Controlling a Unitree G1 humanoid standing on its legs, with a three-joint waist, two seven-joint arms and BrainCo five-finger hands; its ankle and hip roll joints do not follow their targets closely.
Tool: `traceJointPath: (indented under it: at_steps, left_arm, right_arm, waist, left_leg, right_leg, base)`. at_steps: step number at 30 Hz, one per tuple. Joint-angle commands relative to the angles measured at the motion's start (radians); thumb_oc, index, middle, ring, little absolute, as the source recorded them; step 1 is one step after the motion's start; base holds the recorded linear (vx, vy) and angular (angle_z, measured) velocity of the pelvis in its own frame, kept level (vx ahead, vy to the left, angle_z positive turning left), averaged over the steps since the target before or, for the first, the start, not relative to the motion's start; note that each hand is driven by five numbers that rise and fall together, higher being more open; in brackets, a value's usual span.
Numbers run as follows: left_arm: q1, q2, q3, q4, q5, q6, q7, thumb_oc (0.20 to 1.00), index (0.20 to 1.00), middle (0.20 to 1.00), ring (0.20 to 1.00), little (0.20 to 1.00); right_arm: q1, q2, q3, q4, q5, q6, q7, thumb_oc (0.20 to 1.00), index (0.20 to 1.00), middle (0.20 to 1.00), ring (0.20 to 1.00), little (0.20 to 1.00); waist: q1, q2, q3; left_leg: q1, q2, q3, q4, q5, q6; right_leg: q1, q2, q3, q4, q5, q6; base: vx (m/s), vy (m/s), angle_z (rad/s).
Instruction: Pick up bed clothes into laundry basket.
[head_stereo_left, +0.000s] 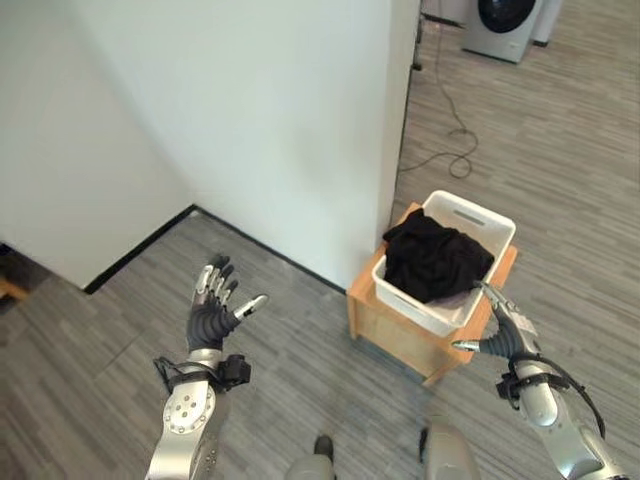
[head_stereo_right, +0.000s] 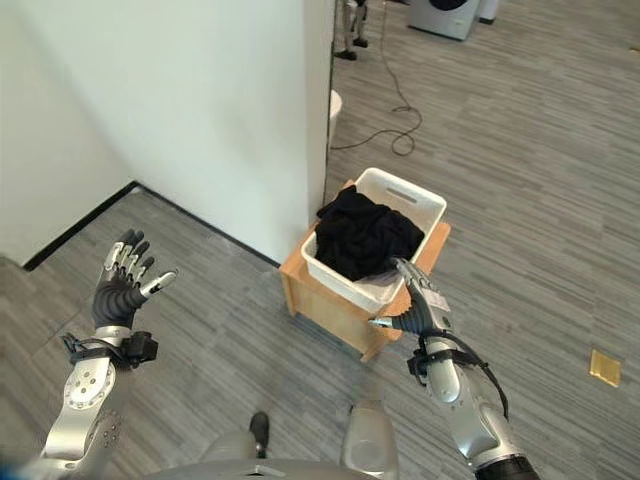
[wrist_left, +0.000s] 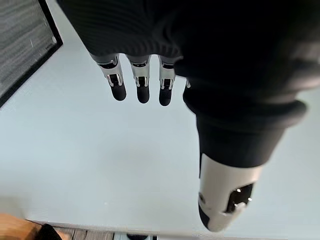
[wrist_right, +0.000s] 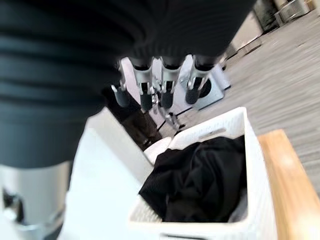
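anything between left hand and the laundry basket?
Bare grey plank floor in the left eye view, from the open left hand to the wooden stand bearing the white laundry basket.

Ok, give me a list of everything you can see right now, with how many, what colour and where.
laundry basket: one, white, on the wooden stand beside the wall's corner
black clothes: one heap, black, inside the laundry basket
wooden stand: one, light wood, on the floor under the basket
wall: one, white, with a dark baseboard, ahead of the robot
washing machine: one, grey, far back on the floor
floor: grey wood planks
left hand: raised, fingers straight, holding nothing
right hand: open, by the basket's near corner, holding nothing
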Motion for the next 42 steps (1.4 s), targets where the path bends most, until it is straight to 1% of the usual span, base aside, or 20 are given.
traceJointPath:
  at_steps: [1,3,6,8,9,11,14,16,18,22,23,25,26,27,30,31,33,34,36,42]
  left_arm:
    - [-0.018,0.026,0.029,-0.057,0.022,-0.045,0.021,1.0,1.0,1.0,1.0,1.0]
    - [-0.027,0.034,0.026,-0.053,0.018,-0.048,0.038,1.0,1.0,1.0,1.0,1.0]
    - [-0.008,-0.004,0.051,-0.058,-0.012,-0.07,0.059,1.0,1.0,1.0,1.0,1.0]
    - [-0.008,-0.042,0.047,-0.055,-0.089,-0.077,0.069,1.0,1.0,1.0,1.0,1.0]
    - [-0.03,-0.043,0.026,-0.029,-0.109,-0.075,0.057,1.0,1.0,1.0,1.0,1.0]
    - [-0.036,-0.027,0.02,0.0,-0.118,-0.076,0.041,1.0,1.0,1.0,1.0,1.0]
    - [-0.063,-0.003,0.037,0.01,-0.121,-0.069,0.045,1.0,1.0,1.0,1.0,1.0]
    - [-0.068,0.014,0.053,0.023,-0.121,-0.052,0.041,1.0,1.0,1.0,1.0,1.0]
    - [-0.057,0.015,0.061,0.027,-0.118,-0.047,0.041,1.0,1.0,1.0,1.0,1.0]
    - [-0.06,0.035,0.078,0.081,-0.064,0.0,0.052,1.0,1.0,1.0,1.0,1.0]
    - [-0.071,0.051,0.077,0.086,-0.051,0.0,0.057,1.0,1.0,1.0,1.0,1.0]
    - [-0.076,0.072,0.071,0.088,-0.026,-0.005,0.066,1.0,1.0,1.0,1.0,1.0]
    - [-0.093,0.081,0.063,0.1,-0.006,-0.007,0.069,1.0,1.0,1.0,1.0,1.0]
    - [-0.095,0.081,0.063,0.101,-0.006,-0.007,0.069,1.0,1.0,1.0,1.0,1.0]
    - [-0.178,0.084,0.034,0.132,-0.02,-0.01,0.078,1.0,1.0,1.0,1.0,1.0]
    - [-0.214,0.088,0.022,0.142,-0.013,-0.017,0.084,1.0,1.0,1.0,1.0,1.0]
    - [-0.22,0.083,0.025,0.148,-0.022,-0.02,0.084,1.0,1.0,1.0,1.0,1.0]
    - [-0.203,0.083,0.039,0.147,-0.024,-0.015,0.089,1.0,1.0,1.0,1.0,1.0]
    - [-0.203,0.099,0.05,0.141,-0.023,-0.017,0.092,1.0,1.0,1.0,1.0,1.0]
    - [-0.235,0.092,0.07,0.17,-0.05,-0.048,0.117,1.0,1.0,1.0,1.0,1.0]
  right_arm:
    - [-0.074,-0.004,0.002,-0.069,0.006,-0.023,-0.023,1.0,1.0,1.0,1.0,1.0]
    - [-0.118,-0.001,0.032,-0.078,0.034,-0.029,-0.029,1.0,1.0,1.0,1.0,1.0]
    - [-0.218,0.009,0.118,-0.086,0.069,-0.038,-0.018,1.0,1.0,1.0,1.0,1.0]
    - [-0.311,-0.001,0.176,-0.064,0.085,-0.028,-0.019,1.0,1.0,1.0,1.0,1.0]
    - [-0.374,-0.004,0.193,-0.029,0.098,-0.021,-0.04,1.0,1.0,1.0,1.0,1.0]
    - [-0.427,0.012,0.205,-0.018,0.117,-0.016,-0.05,1.0,1.0,1.0,1.0,1.0]
    - [-0.447,0.02,0.178,-0.009,0.153,-0.017,-0.054,1.0,1.0,1.0,1.0,1.0]
    - [-0.453,0.033,0.155,0.002,0.193,-0.012,-0.052,1.0,1.0,1.0,1.0,1.0]
    - [-0.459,0.046,0.159,0.007,0.203,-0.01,-0.04,1.0,1.0,1.0,1.0,1.0]
    - [-0.435,0.079,0.149,0.012,0.212,-0.016,-0.027,1.0,1.0,1.0,1.0,1.0]
    - [-0.447,0.086,0.167,0.018,0.204,-0.011,-0.021,1.0,1.0,1.0,1.0,1.0]
    - [-0.468,0.092,0.177,0.021,0.203,-0.008,-0.026,1.0,1.0,1.0,1.0,1.0]
    - [-0.471,0.09,0.176,0.028,0.209,-0.016,-0.031,1.0,1.0,1.0,1.0,1.0]
    - [-0.473,0.09,0.176,0.029,0.209,-0.017,-0.031,1.0,1.0,1.0,1.0,1.0]
    - [-0.474,0.074,0.158,0.029,0.255,-0.016,-0.035,1.0,1.0,1.0,1.0,1.0]
    - [-0.46,0.079,0.148,0.01,0.323,-0.031,-0.02,1.0,1.0,1.0,1.0,1.0]
    - [-0.462,0.085,0.151,0.011,0.348,-0.032,-0.016,1.0,1.0,1.0,1.0,1.0]
    - [-0.474,0.113,0.172,0.004,0.428,-0.044,0.009,1.0,1.0,1.0,1.0,1.0]
    - [-0.483,0.116,0.175,-0.003,0.459,-0.057,0.009,1.0,1.0,1.0,1.0,1.0]
    - [-0.534,0.131,0.225,0.047,0.495,-0.066,0.039,1.0,1.0,1.0,1.0,1.0]
  waist:
    - [0.0,-0.058,-0.056]
    - [0.029,-0.069,-0.074]
    - [0.085,-0.079,-0.076]
    - [0.133,-0.079,-0.038]
    - [0.126,-0.08,-0.007]
    - [0.112,-0.09,-0.012]
    - [0.09,-0.116,-0.041]
    - [0.083,-0.125,-0.059]
    - [0.081,-0.116,-0.073]
    - [0.108,-0.115,-0.089]
    - [0.091,-0.12,-0.066]
    - [0.063,-0.098,-0.027]
    - [0.047,-0.08,-0.011]
    - [0.048,-0.078,-0.012]
    - [0.001,-0.083,0.008]
    - [-0.04,-0.1,-0.001]
    - [-0.05,-0.107,-0.009]
    - [-0.045,-0.127,-0.018]
    - [-0.042,-0.134,-0.025]
    - [-0.006,-0.132,-0.058]
  left_leg:
    - [0.05,-0.102,-0.029,-0.166,0.019,0.059]
    - [0.0,-0.129,-0.049,-0.166,0.047,0.059]
    - [-0.048,-0.151,-0.048,-0.151,0.059,0.054]
    - [-0.147,-0.157,-0.005,-0.061,0.082,0.029]
    - [-0.213,-0.109,0.157,0.039,0.066,0.014]
    - [-0.191,-0.006,0.367,0.085,0.037,0.01]
    - [-0.14,0.102,0.502,0.102,0.019,-0.015]
    - [-0.114,0.187,0.595,0.104,0.065,-0.042]
    - [-0.079,0.181,0.609,0.034,0.076,-0.043]
    - [-0.026,0.032,0.486,-0.081,0.052,0.014]
    - [0.003,-0.024,0.435,-0.117,0.038,0.045]
    - [0.014,-0.042,0.366,-0.142,0.056,0.075]
    - [0.014,-0.059,0.268,-0.151,0.058,0.078]
    - [0.01,-0.055,0.268,-0.152,0.062,0.077]
    - [0.008,-0.103,0.101,-0.153,0.065,0.067]
    - [0.024,-0.146,-0.023,-0.155,0.045,0.068]
    - [0.027,-0.166,-0.069,-0.151,0.041,0.065]
    - [0.03,-0.194,-0.092,-0.118,-0.003,0.07]
    - [0.018,-0.202,-0.084,-0.1,-0.003,0.066]
    - [0.016,-0.176,-0.045,-0.058,-0.037,0.045]
  right_leg:
    - [0.118,0.077,0.127,-0.232,0.07,0.011]
    - [0.215,0.084,0.144,-0.445,-0.056,-0.073]
    - [0.267,0.05,0.126,-0.63,-0.029,-0.071]
    - [0.29,0.036,0.105,-0.707,-0.035,-0.102]
    - [0.286,0.012,0.004,-0.716,-0.044,-0.107]
    - [0.291,-0.023,-0.152,-0.743,-0.021,-0.096]
    - [0.314,-0.068,-0.308,-0.741,-0.025,-0.092]
    - [0.347,-0.091,-0.443,-0.727,-0.033,-0.1]
    - [0.36,-0.091,-0.486,-0.719,-0.038,-0.093]
    - [0.336,-0.183,-0.535,-0.496,0.001,-0.04]
    - [0.265,-0.233,-0.468,-0.344,0.095,-0.009]
    - [0.134,-0.195,-0.286,-0.201,0.16,-0.005]
    - [0.058,-0.091,-0.116,-0.192,0.082,-0.026]
    - [0.056,-0.087,-0.117,-0.195,0.087,-0.028]
    - [0.005,0.042,0.074,-0.308,0.021,-0.056]
    - [0.013,0.12,0.22,-0.471,0.01,-0.077]
    - [0.021,0.133,0.274,-0.548,0.048,-0.075]
    - [0.075,0.082,0.262,-0.638,0.085,-0.08]
    - [0.085,0.072,0.263,-0.66,0.117,-0.079]
    - [0.14,0.025,0.18,-0.751,0.142,-0.081]
  base:
    - [-0.07,-0.015,0.71]
    - [-0.13,-0.009,0.59]
    - [-0.15,-0.057,0.08]
    - [-0.37,-0.054,0.29]
    - [-0.48,-0.042,1.12]
    - [-0.34,-0.041,3.81]
    - [-0.06,0.001,2.73]
    - [0.07,0.073,2.77]
    - [0.17,0.117,1.97]
    - [0.23,0.215,1.01]
    - [0.18,0.316,0.87]
    - [0.12,0.154,1.57]
    - [0.11,0.017,2.01]
    - [0.18,-0.012,1.96]
    - [0.33,-0.139,2.01]
    - [0.38,-0.181,2.33]
    - [0.33,-0.142,2.88]
    - [0.27,-0.111,2.29]
    - [0.18,-0.136,1.26]
    - [0.11,-0.109,0.13]
